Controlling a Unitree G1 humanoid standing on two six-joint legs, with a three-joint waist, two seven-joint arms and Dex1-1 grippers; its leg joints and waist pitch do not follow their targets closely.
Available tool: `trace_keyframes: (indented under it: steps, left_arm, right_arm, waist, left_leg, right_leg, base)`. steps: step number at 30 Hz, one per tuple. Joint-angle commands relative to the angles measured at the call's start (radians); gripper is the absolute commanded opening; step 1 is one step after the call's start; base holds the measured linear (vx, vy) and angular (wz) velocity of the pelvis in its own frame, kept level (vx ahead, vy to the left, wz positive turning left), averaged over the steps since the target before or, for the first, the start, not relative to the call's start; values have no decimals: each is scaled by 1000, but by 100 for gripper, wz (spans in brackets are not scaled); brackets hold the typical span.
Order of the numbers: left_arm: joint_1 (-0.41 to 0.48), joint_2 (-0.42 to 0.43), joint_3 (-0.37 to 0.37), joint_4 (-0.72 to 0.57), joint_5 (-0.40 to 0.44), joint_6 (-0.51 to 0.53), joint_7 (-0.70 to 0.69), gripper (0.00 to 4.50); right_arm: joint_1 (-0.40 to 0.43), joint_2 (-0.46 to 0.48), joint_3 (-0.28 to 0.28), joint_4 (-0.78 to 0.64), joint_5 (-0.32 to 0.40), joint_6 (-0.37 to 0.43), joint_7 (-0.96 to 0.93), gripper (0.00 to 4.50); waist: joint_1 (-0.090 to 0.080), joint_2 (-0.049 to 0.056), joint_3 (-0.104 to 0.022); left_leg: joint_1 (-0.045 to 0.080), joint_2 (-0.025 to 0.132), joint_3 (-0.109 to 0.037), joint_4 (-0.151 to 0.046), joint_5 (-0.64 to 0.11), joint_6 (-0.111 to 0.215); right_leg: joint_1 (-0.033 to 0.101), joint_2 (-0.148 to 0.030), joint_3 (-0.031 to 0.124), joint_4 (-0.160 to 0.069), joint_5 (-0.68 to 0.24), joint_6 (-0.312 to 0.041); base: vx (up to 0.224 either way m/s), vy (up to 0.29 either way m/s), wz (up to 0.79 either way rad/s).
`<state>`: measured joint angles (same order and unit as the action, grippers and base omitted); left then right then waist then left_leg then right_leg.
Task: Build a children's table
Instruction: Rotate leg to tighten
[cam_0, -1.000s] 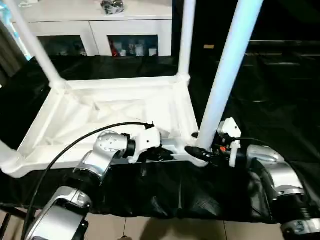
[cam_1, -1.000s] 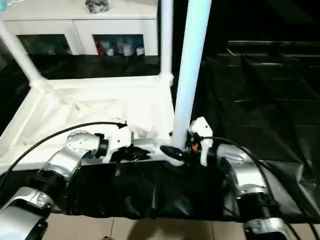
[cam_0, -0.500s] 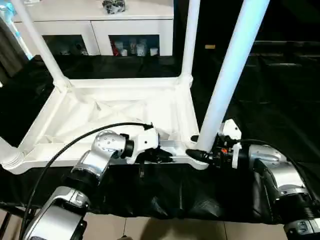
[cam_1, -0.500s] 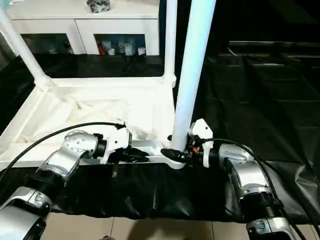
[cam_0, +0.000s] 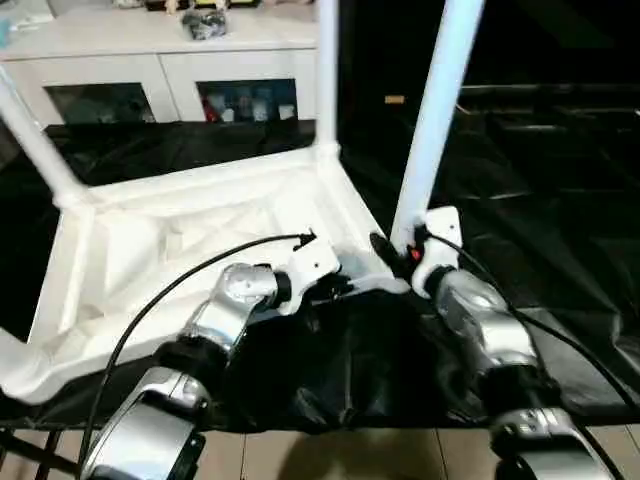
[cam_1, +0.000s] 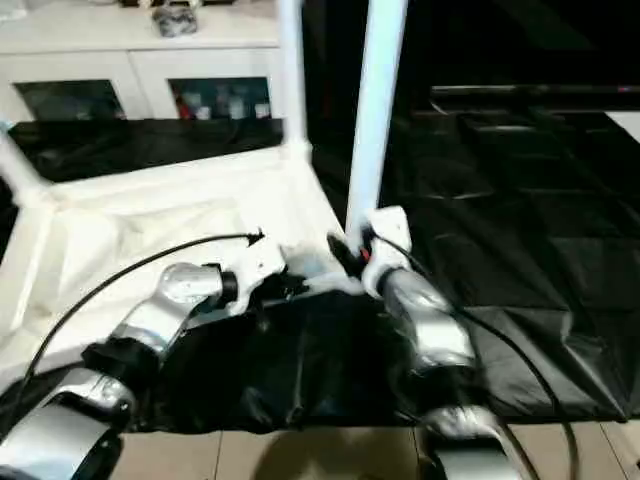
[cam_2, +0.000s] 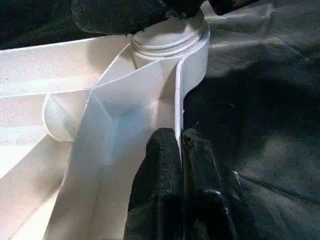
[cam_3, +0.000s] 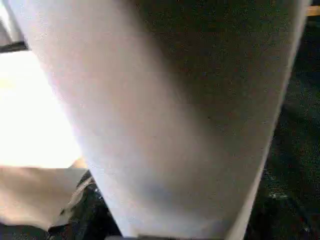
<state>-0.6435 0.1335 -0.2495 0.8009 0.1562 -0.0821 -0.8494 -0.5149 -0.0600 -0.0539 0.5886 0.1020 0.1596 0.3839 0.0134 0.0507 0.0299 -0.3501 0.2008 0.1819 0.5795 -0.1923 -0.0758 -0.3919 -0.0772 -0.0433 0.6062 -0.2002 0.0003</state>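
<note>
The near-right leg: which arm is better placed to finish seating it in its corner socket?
Right. The right tool sits at the base of that leg, at the corner socket. The left tool is clamped on the tabletop rim, steadying it.

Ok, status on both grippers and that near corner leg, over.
Left gripper shut on the tabletop rim beside the corner socket. Right gripper at the base of the near leg, grip unclear. Leg upright in socket. Nothing in the way.

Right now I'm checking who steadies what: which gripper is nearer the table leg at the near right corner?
The right gripper: it sits at the base of that leg. The left gripper pinches the tabletop rim, a little way along from the corner.
</note>
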Motion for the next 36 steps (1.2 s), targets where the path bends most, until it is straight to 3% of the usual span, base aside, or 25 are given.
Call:
trace_keyframes:
  steps: [1,4,6,9,11,13,18,21,22,26,32,33,35,36]
  left_arm:
    - [-37,-103,-40,-28,-12,-15,35,0]
    - [-34,-97,-49,-29,-3,-24,21,0]
    - [-22,-74,-55,-39,3,-40,2,0]
    - [-12,-55,-54,-49,1,-52,-23,0]
    - [2,-21,-54,-67,-10,-59,-69,0]
    - [15,16,-51,-79,-20,-75,-113,0]
    - [36,69,-27,-104,-69,-88,-212,0]
    - [42,106,-17,-112,-88,-99,-272,0]
    - [45,120,-14,-115,-95,-103,-288,0]
    - [47,139,-8,-117,-114,-103,-324,0]
    - [62,179,-3,-135,-143,-99,-404,0]
    - [64,185,-4,-135,-144,-99,-412,0]
    - [67,193,-5,-136,-145,-96,-423,0]
    - [68,198,-4,-138,-146,-95,-424,0]
  right_arm:
    - [-3,117,114,73,-5,33,46,218]
    - [0,116,116,64,-15,1,74,218]
    - [17,90,123,46,-8,-21,119,266]
    - [37,68,126,19,1,-18,163,284]
    - [71,22,133,-23,18,-17,237,306]
    - [106,-36,134,-65,34,-9,330,328]
    - [144,-150,134,-111,41,-23,458,373]
    - [161,-223,139,-139,52,-27,568,373]
    - [173,-255,144,-163,70,-8,630,373]
    - [176,-291,145,-175,86,13,688,373]
    - [169,-335,167,-175,107,22,777,323]
    - [170,-337,168,-175,108,20,783,318]
    - [169,-338,170,-174,109,24,791,304]
    - [167,-335,173,-168,110,21,797,293]
  waist:
    - [2,-11,-39]
    - [2,-11,-42]
    - [3,-10,-42]
    - [4,-11,-42]
    - [7,-10,-44]
    - [11,-9,-47]
    - [24,-5,-51]
    - [31,-2,-53]
    - [34,-5,-53]
    - [42,-5,-53]
    - [45,-6,-54]
    - [44,-13,-55]
    - [46,-9,-55]
    - [46,-16,-55]
  left_leg:
    - [-4,18,-13,-75,-293,10]
    - [-7,18,-11,-73,-259,26]
    - [-7,18,-10,-72,-248,38]
    - [-6,19,-10,-73,-253,44]
    - [-7,22,-9,-73,-244,53]
    - [-10,23,-9,-70,-208,73]
    - [-7,25,-4,-64,-167,87]
    - [-10,25,-3,-60,-153,95]
    - [-9,26,-2,-59,-152,103]
    - [-9,27,-2,-58,-145,111]
    - [-10,27,-2,-57,-128,109]
    - [-11,27,-1,-56,-124,111]
    - [-10,27,-2,-55,-118,112]
    - [-11,27,-1,-55,-116,114]
  right_leg:
    - [34,-55,33,-100,-355,-167]
    - [38,-54,34,-94,-278,-187]
    - [39,-55,33,-93,-256,-200]
    - [40,-55,33,-94,-254,-204]
    - [44,-56,34,-92,-230,-208]
    - [48,-55,33,-85,-150,-223]
    - [50,-54,30,-76,-61,-264]
    - [52,-52,28,-70,-26,-273]
    - [52,-51,28,-70,-11,-275]
    - [51,-54,26,-68,-17,-278]
    - [50,-53,25,-65,-18,-278]
    - [51,-53,25,-64,-12,-279]
    - [50,-54,25,-63,-14,-280]
    - [51,-53,25,-63,-13,-280]
  base:
    - [0,0,0]
    - [0,0,0]
    - [0,0,0]
    - [0,0,0]
    - [0,0,0]
    - [0,0,0]
    - [0,0,0]
    - [0,0,0]
    - [0,0,0]
    - [0,0,0]
    - [0,0,0]
    - [0,0,0]
    - [0,0,0]
    - [0,0,0]
